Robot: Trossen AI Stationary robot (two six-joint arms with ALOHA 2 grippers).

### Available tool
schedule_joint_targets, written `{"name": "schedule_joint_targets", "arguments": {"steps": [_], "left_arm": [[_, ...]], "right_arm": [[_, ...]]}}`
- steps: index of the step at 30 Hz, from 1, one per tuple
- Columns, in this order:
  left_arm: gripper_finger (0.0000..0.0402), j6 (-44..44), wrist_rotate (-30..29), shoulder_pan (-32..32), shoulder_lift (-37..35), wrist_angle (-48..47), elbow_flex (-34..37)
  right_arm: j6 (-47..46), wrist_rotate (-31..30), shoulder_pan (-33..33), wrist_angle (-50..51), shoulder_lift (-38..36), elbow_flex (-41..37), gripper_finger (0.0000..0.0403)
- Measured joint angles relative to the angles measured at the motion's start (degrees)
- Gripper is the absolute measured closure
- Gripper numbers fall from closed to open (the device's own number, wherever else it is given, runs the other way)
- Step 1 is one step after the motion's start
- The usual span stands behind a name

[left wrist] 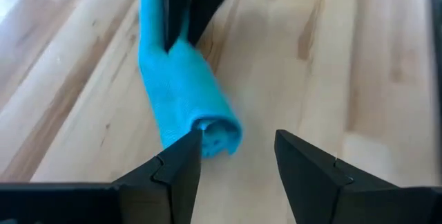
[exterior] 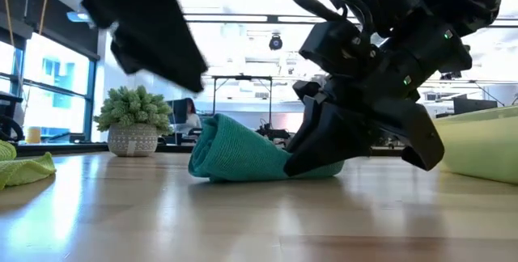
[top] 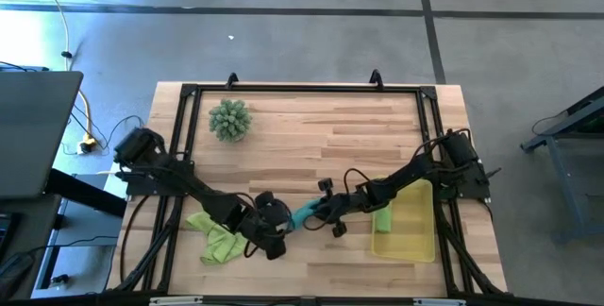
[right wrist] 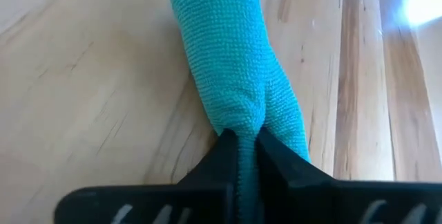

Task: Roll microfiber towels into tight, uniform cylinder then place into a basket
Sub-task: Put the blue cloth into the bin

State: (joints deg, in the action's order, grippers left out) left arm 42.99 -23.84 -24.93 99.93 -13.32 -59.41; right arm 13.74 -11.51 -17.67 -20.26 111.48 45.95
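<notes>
Teal towel [top: 304, 215], rolled, lies on the table just beside the basket [top: 408, 235]. I see the right gripper [right wrist: 246, 156] pinching its basket-side end; the left gripper [left wrist: 238, 156] is moving, part open, above the far end.

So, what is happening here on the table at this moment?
The right gripper has its jaws shut on one end of the rolled teal towel, which lies on the wooden table. The left gripper is moving, part open, above the roll's other end. One rolled green towel is already in the yellow basket; another green towel lies unrolled.
</notes>
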Motion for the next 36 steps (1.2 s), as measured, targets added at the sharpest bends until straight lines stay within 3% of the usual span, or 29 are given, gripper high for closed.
{"name": "schedule_joint_targets", "arguments": {"steps": [8,19,36], "left_arm": [[0.0229,1.9,-4.9,0.0,-5.5,-2.3,-0.2],[0.0229,1.8,-14.4,0.2,-6.5,-9.3,-0.2],[0.0229,2.4,-16.9,0.2,-6.4,-16.0,-0.2]], "right_arm": [[-8.2,-2.0,0.0,6.5,-0.7,2.5,0.0399],[-25.6,-8.9,0.1,35.4,-5.9,11.4,0.0402],[-60.1,-18.2,-2.8,82.8,-12.3,28.3,0.0403]]}}
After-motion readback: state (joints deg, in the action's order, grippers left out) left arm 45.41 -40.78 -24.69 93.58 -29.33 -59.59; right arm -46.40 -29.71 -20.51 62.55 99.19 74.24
